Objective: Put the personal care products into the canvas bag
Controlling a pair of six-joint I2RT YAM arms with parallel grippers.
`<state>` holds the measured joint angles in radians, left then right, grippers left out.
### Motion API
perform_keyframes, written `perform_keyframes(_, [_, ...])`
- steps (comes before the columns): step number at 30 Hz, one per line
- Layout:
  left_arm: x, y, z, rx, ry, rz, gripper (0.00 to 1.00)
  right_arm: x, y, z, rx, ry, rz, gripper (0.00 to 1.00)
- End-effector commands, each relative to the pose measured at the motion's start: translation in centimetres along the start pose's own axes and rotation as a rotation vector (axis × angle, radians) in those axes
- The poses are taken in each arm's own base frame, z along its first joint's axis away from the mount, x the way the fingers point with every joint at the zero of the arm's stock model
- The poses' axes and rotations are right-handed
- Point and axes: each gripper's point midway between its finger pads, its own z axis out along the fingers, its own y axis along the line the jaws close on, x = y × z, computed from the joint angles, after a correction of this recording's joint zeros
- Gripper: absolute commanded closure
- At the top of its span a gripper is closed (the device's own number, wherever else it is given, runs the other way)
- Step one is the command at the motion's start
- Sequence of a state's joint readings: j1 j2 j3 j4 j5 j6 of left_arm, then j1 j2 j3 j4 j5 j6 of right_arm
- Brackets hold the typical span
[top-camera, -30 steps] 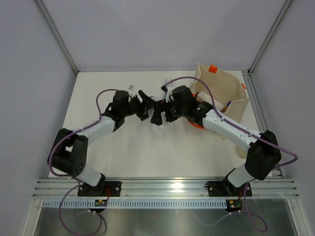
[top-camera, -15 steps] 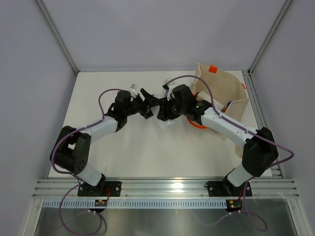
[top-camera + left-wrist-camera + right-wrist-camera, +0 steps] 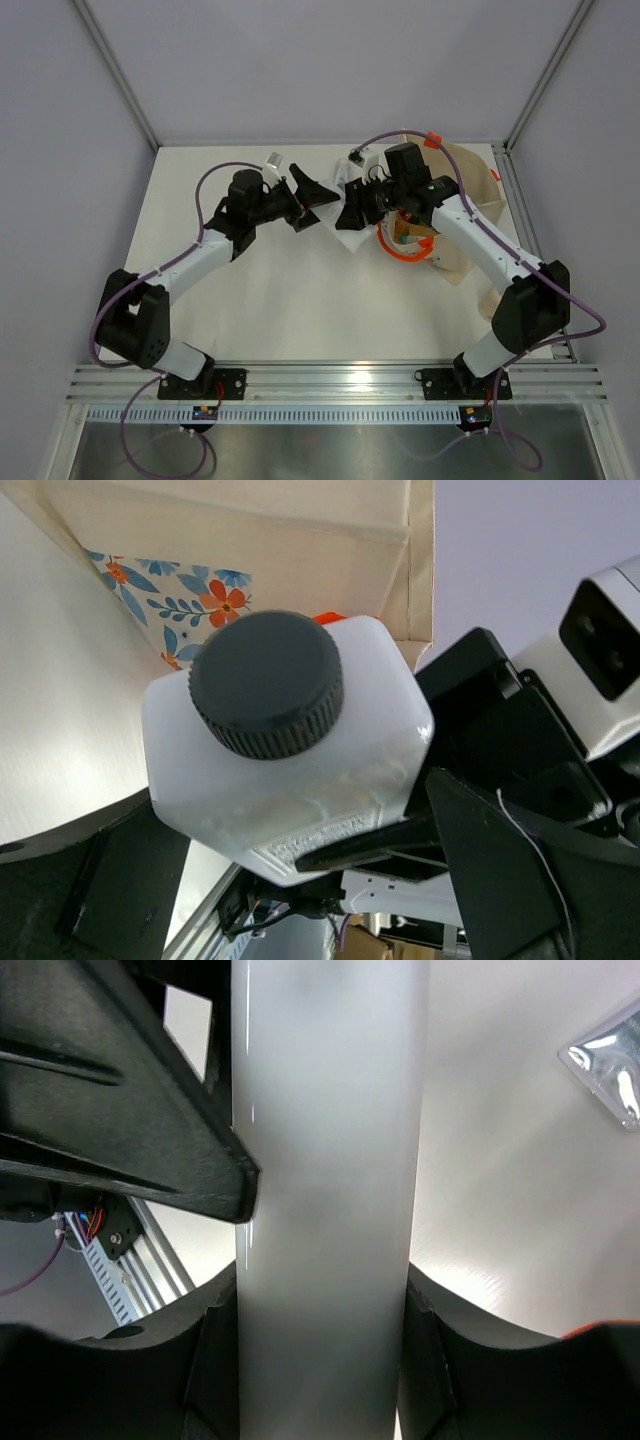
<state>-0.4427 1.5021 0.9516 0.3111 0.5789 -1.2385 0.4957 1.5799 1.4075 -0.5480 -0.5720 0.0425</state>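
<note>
Two grippers meet near the middle of the table's far edge. Silver piece left of centre is part of the left gripper's wrist. Left gripper (image 3: 320, 203) has its jaws spread wide, one finger on each side of the cap end of the white bottle (image 3: 290, 780), and not clamping it. The bottle's dark cap (image 3: 266, 683) points toward the left arm. Right gripper (image 3: 322, 1290) has its jaws closed on the bottle's body, with both fingers pressed against its sides. Bottle sits just left of the canvas bag (image 3: 465, 185), outside it. Bag stands toward the far right corner, with an orange handle (image 3: 400, 252) on its near side.
</note>
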Motion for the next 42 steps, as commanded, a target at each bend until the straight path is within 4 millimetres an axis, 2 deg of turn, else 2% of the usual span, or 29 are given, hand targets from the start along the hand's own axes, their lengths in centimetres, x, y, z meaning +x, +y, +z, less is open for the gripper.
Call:
perform_keyframes(1, [-0.9, -6.0, -2.3, 0.069, -0.048, 0.239, 0.01, -3.8, 3.2, -2.8, -0.126, -0.099, -0.158, 1.00])
perform_keyframes(7, [-2.0, -6.2, -4.7, -0.019, -0.119, 0.365, 0.01, -5.8, 4.3, -5.5, -0.143, -0.166, -0.205, 1.00])
perform_keyframes(8, [-1.7, -5.4, -4.9, -0.052, -0.106, 0.355, 0.01, -6.3, 4.5, -6.2, -0.146, -0.185, -0.207, 1.00])
perform_keyframes(10, [-2.0, -5.0, -5.6, -0.066, -0.117, 0.373, 0.01, -7.2, 4.6, -7.5, -0.151, -0.217, -0.218, 1.00])
perform_keyframes(17, [-2.2, -4.7, -7.0, -0.072, -0.118, 0.435, 0.01, -9.2, 3.7, -11.9, -0.076, -0.313, -0.243, 1.00])
perform_keyframes(20, [-2.5, -4.0, -7.9, -0.137, -0.119, 0.509, 0.01, -9.9, 1.2, -14.3, 0.048, -0.341, -0.276, 1.00])
perform_keyframes(23, [-3.2, -2.0, -9.2, -0.268, -0.135, 0.596, 0.01, -10.0, -2.3, -16.8, 0.229, -0.347, -0.307, 1.00])
perform_keyframes(24, [-4.0, -1.5, -9.9, -0.323, -0.169, 0.619, 0.01, -9.7, -3.5, -17.3, 0.266, -0.346, -0.298, 1.00])
perform_keyframes(25, [-4.5, -1.0, -10.6, -0.360, -0.181, 0.660, 0.01, -9.7, -5.5, -18.7, 0.334, -0.361, -0.282, 1.00])
perform_keyframes(27, [-4.7, -0.4, -12.2, -0.410, -0.212, 0.685, 0.01, -9.4, -7.8, -19.8, 0.400, -0.360, -0.291, 1.00])
perform_keyframes(28, [-4.9, -0.2, -12.8, -0.421, -0.225, 0.703, 0.01, -9.1, -9.7, -20.6, 0.467, -0.351, -0.285, 1.00])
perform_keyframes(30, [-4.8, -0.7, -14.1, -0.417, -0.263, 0.726, 0.01, -8.6, -11.8, -20.8, 0.533, -0.312, -0.331, 1.00])
perform_keyframes(31, [-4.7, 0.0, -14.4, -0.429, -0.267, 0.727, 0.01, -8.0, -13.4, -20.7, 0.578, -0.277, -0.330, 1.00])
perform_keyframes(33, [-4.4, 0.0, -15.1, -0.426, -0.284, 0.739, 0.01, -7.1, -15.4, -20.8, 0.646, -0.212, -0.350, 1.00])
perform_keyframes(34, [-4.1, 0.7, -15.2, -0.435, -0.275, 0.735, 0.01, -6.6, -16.3, -20.4, 0.656, -0.180, -0.344, 1.00])
perform_keyframes(36, [-4.0, 1.3, -15.5, -0.447, -0.281, 0.732, 0.01, -5.7, -17.4, -20.3, 0.684, -0.141, -0.331, 1.00])
perform_keyframes(38, [-3.9, 2.2, -15.8, -0.470, -0.290, 0.730, 0.01, -4.1, -19.0, -21.0, 0.731, -0.107, -0.295, 1.00])
perform_keyframes(42, [-4.5, 2.5, -15.7, -0.481, -0.308, 0.746, 0.01, -2.3, -19.5, -20.8, 0.754, -0.067, -0.287, 1.00])
